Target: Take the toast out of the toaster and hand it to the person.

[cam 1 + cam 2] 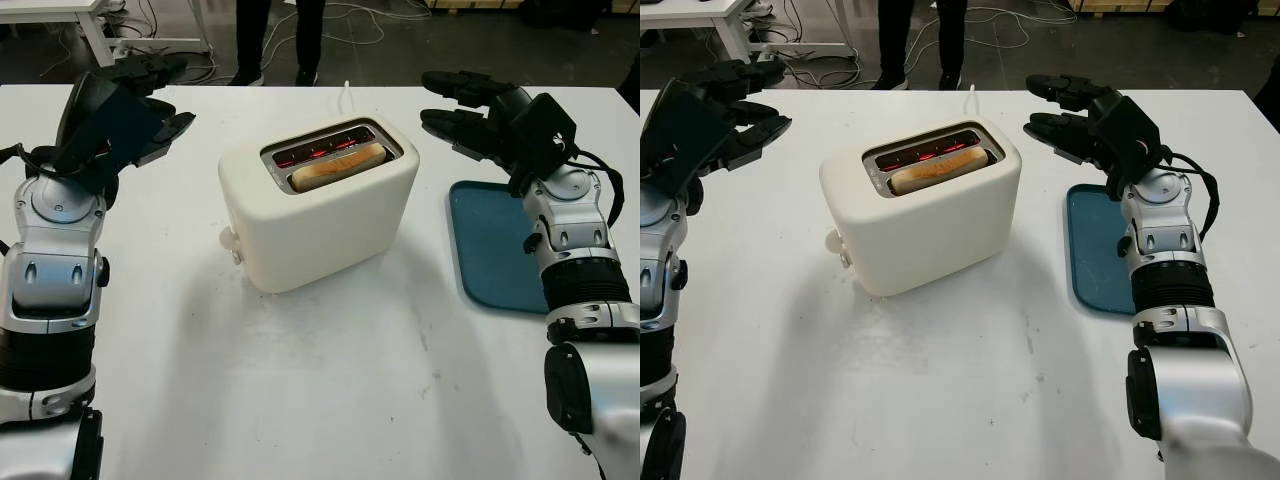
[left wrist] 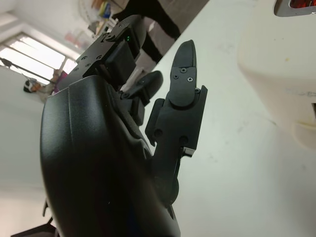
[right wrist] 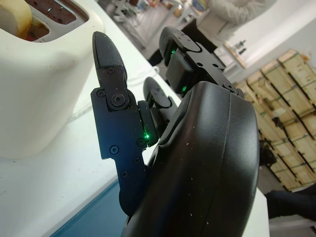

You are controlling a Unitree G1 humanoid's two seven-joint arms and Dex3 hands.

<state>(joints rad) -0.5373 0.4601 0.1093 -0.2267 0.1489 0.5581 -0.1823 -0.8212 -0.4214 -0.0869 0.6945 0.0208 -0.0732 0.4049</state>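
A cream toaster stands in the middle of the white table. One slice of toast pokes up from its near slot; the far slot glows red. My left hand hovers open to the left of the toaster, above the table. My right hand hovers open to the right of the toaster, level with its top and apart from it. A person stands beyond the far edge of the table, seen from the legs down.
A blue tray lies on the table to the right of the toaster, under my right forearm. A white cord runs from behind the toaster to the far edge. Cables lie on the floor beyond.
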